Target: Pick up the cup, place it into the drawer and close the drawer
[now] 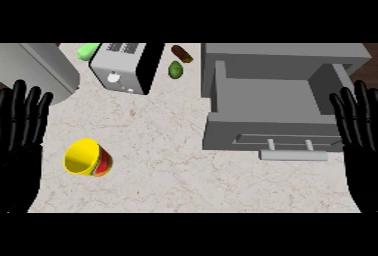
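In the head view, the yellow cup (86, 158) stood upright on the counter (184, 185), well to the left of the drawer (277, 100), its mouth turned up and its red side toward the view's right. The left hand (21, 130) rested released, fingers up, left of the cup. The right hand (358, 125) stood likewise unclenched, overlapping the drawer's right side. The drawer was pulled out, its grey inside bare, its handle (293, 154) at the front.

Single head view, looking steeply down on the counter (192, 190) from above its near edge; drawer (273, 100) upper right, toaster (122, 67) upper left, cup (87, 158) lower left; both hands enter at the side edges; no second view to overlap with.
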You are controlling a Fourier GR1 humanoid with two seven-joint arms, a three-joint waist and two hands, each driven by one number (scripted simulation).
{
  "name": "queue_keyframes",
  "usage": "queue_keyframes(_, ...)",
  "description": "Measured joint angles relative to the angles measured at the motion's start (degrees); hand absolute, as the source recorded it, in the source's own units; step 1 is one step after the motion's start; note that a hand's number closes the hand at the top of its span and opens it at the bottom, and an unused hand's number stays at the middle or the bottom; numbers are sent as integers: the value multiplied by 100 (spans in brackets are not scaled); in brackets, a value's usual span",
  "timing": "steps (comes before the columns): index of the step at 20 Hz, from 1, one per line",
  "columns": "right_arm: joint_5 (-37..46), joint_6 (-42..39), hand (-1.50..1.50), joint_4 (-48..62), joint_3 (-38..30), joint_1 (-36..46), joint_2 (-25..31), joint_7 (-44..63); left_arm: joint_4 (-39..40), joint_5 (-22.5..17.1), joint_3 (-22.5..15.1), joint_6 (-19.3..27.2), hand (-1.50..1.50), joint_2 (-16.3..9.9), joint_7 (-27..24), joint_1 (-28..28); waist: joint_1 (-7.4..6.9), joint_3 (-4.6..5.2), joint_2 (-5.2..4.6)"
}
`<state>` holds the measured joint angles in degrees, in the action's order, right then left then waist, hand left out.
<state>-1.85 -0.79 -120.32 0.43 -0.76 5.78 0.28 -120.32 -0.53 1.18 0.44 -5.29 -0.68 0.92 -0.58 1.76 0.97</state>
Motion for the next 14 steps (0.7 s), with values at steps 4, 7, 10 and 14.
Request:
queue_keyframes(4, 114, 88, -150, 8, -39, 123, -3, 20, -94, -682, -39, -721, -150, -242, -160, 228, 12, -107, -54)
queue_keyframes(7, 206, 113, -150, 22, -66, 96, 33, 31, -128, -1496, -173, -1510, -150, -510, -125, 519, 6, -136, -69)
queue_keyframes(10, 331, 4, -150, 81, -1, 78, 167, 115, 15, -2506, 4, -2064, -150, -765, 100, 779, -1, -151, -84)
queue_keyframes(14, 280, -160, -150, 208, -78, 38, 276, 59, 485, -3495, 508, -2815, -150, -1186, 117, 1044, 18, -165, -92)
